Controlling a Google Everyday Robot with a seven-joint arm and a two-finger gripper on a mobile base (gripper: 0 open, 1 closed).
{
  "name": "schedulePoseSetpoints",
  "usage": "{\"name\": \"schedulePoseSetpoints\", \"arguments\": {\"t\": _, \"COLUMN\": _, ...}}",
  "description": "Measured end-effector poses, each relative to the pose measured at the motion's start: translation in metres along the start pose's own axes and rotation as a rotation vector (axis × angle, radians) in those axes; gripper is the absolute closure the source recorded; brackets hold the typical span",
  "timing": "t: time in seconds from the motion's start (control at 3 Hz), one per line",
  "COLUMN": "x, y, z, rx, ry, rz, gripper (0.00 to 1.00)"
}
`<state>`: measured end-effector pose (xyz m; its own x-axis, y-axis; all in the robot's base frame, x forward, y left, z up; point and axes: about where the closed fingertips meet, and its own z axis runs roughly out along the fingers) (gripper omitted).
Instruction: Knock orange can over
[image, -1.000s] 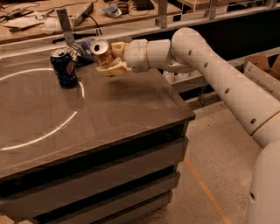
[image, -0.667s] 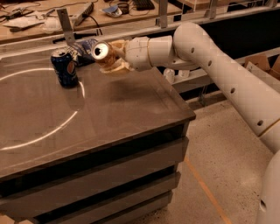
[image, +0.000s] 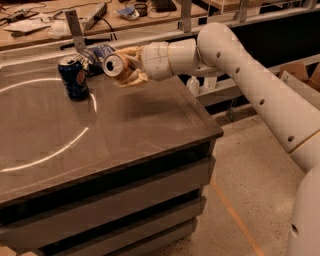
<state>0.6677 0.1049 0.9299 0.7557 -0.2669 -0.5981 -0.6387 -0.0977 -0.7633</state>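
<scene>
The only brand you can make out is on the dark blue can (image: 74, 79), upper left of the frame, standing on the desk (image: 130, 135): the round red, white and blue Pepsi emblem faces you, though its lettering is too small to read. Just right of it, the gripper (image: 126, 67) has its fingers (image: 134, 80) closed around the orange can (image: 115, 65). The can lies sideways above the desk with its silver top towards you, so you can read no label on it. The print on the blue packet (image: 99, 52) behind them is illegible.
</scene>
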Motion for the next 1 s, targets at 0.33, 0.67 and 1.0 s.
{"name": "schedulePoseSetpoints", "arguments": {"t": 0.33, "x": -0.008, "y": 0.012, "z": 0.003, "rx": -0.115, "ry": -0.021, "rz": -0.149, "gripper": 1.00}}
{"name": "schedulePoseSetpoints", "arguments": {"t": 0.67, "x": -0.005, "y": 0.030, "z": -0.002, "rx": -0.264, "ry": 0.049, "rz": -0.252, "gripper": 1.00}}
{"name": "schedulePoseSetpoints", "arguments": {"t": 1.0, "x": 0.003, "y": 0.048, "z": -0.002, "rx": -0.370, "ry": 0.135, "rz": -0.324, "gripper": 1.00}}
